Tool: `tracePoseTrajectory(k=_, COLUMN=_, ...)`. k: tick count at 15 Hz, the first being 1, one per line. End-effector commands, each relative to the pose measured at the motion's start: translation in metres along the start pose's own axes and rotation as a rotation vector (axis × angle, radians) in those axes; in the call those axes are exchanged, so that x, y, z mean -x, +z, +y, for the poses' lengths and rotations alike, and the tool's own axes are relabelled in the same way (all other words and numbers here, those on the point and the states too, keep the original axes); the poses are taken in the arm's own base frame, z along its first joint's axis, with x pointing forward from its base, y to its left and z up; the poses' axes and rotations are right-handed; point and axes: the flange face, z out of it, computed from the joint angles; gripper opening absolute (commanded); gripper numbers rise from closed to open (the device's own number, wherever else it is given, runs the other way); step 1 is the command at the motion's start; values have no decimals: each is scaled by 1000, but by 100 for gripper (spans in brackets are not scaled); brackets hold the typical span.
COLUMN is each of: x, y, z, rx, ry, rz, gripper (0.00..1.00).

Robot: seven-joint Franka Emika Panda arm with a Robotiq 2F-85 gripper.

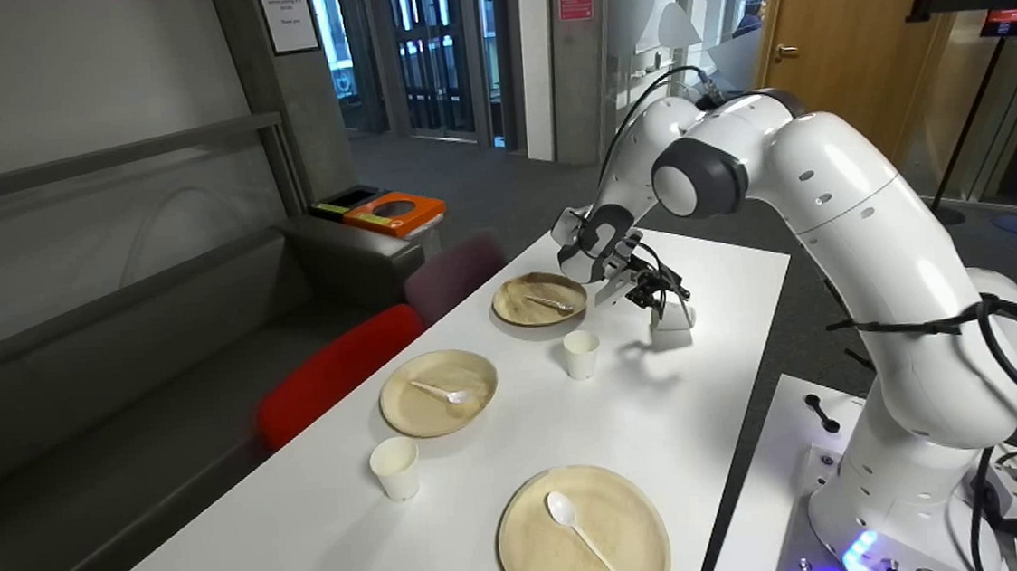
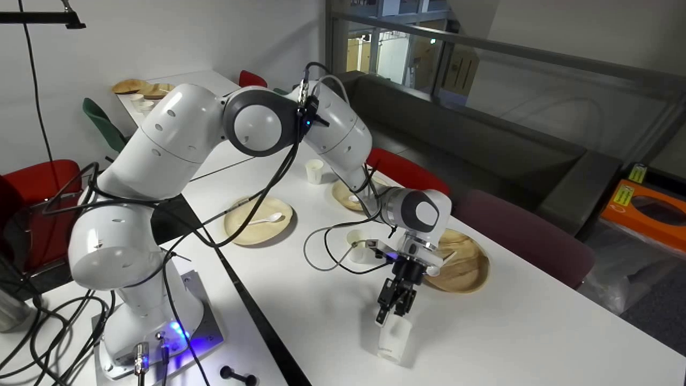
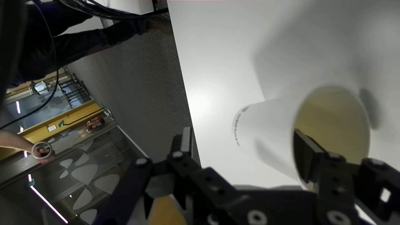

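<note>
Pillar sign (image 1: 287, 14) ends “Thank you” — fingers (image 3: 309, 156) stand wide, empty, one at the mouth of a blurrily lettered cup (image 3: 272, 125).

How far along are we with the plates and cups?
Done so far, it seems: in an exterior view, three plates each hold a utensil, and two cups stand upright. In hand: a third cup lies on its side at the open pincer, one finger overlapping its mouth in the wrist view. Left, probably: closing on that cup, since the jaws stand apart, and perhaps righting it.
</note>
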Motion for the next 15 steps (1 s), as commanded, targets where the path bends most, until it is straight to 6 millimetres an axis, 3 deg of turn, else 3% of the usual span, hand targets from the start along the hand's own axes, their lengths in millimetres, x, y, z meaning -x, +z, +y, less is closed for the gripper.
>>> tracePoseTrajectory(k=1, x=-2, y=-14, z=10, rx=-40, ry=-27, rz=7, gripper=51)
tracePoseTrajectory(k=8, x=11, y=-34, z=22, rx=-204, ry=-56, rz=-12, gripper=0)
tracePoseTrajectory(k=15, x=42, y=-45, z=52, rx=-414, ry=-89, rz=-35, gripper=1)
